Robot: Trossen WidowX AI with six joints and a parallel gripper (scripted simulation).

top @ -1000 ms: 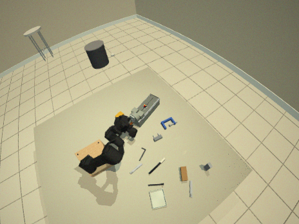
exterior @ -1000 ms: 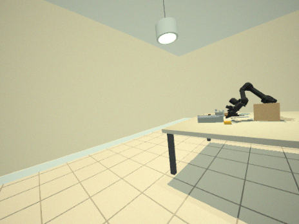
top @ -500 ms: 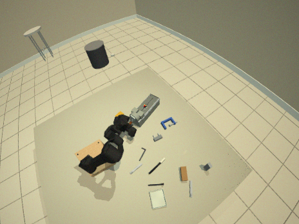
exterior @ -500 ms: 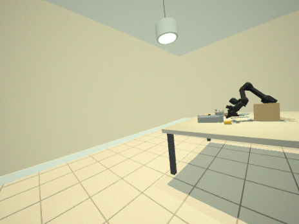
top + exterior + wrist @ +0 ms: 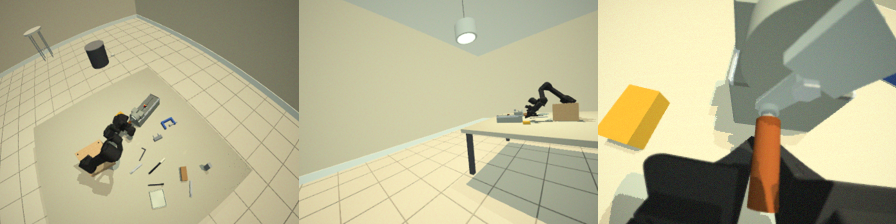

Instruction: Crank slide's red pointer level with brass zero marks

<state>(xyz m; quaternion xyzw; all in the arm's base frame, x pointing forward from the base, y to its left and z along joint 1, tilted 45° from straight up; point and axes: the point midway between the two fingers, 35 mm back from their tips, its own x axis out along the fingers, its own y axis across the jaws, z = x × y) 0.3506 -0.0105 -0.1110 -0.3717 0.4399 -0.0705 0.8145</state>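
The grey machine [image 5: 149,111] [image 5: 509,119] stands on the table, its long slide bed pointing away from the arm. A small red spot, the pointer [image 5: 145,105], shows on the bed; the brass zero marks are too small to make out. In the wrist view the crank arm [image 5: 780,95] slants from the hub down to the orange handle [image 5: 767,160]. My gripper [image 5: 762,142] is shut on that handle, one black finger on each side. In the top view the arm hides most of the fingers.
A yellow block [image 5: 633,116] [image 5: 526,122] lies beside the machine. A blue clamp [image 5: 167,120] and a small grey part [image 5: 157,138] lie on its other side. A hex key [image 5: 142,154], a black-and-white tool [image 5: 156,166] and a brown block [image 5: 183,174] lie farther off on the table.
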